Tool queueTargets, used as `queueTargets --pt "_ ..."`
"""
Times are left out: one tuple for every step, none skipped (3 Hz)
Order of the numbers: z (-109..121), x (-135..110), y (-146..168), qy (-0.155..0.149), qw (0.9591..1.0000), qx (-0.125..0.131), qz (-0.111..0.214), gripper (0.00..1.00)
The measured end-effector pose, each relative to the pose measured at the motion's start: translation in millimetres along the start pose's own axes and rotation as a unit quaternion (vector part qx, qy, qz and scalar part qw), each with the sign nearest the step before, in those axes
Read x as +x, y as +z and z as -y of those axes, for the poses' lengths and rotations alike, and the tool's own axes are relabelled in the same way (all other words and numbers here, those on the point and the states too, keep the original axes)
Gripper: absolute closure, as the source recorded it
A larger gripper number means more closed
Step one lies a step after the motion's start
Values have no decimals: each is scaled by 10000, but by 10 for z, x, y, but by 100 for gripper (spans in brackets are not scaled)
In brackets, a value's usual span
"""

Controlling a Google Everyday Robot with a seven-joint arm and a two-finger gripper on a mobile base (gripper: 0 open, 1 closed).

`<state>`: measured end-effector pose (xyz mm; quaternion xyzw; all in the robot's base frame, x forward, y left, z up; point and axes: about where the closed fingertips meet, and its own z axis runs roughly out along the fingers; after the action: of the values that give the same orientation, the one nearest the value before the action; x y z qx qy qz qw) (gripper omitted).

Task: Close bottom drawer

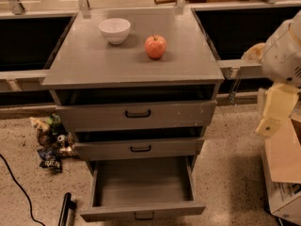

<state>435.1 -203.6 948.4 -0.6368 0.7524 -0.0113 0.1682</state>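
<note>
The grey cabinet (134,62) stands in the middle of the view. Its bottom drawer (141,182) is pulled far out and is empty inside. The narrow front panel with the small black handle (144,215) sits at the lower edge of the view. The middle drawer (141,148) and top drawer (138,113) stick out a little. My gripper is in view. Its white and cream parts (276,107) show at the right edge, beside the cabinet and apart from it.
A white bowl (114,30) and a red apple (155,46) sit on the cabinet top. Snack bags and cans (51,142) lie on the floor at the left. A black bar (66,210) and a cable (14,182) lie at the lower left. A cardboard box (284,173) stands at the right.
</note>
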Motion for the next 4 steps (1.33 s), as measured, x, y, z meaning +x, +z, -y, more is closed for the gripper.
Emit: queueTargets --pt "-267 -73 489 -434 9986 -160 242 0" --pt "-608 -76 1105 -540 9962 -516 446 0" --pt "-608 -76 1106 -541 9962 -516 446 0" --pt "-670 -79 1321 -659 9947 -603 505 0"
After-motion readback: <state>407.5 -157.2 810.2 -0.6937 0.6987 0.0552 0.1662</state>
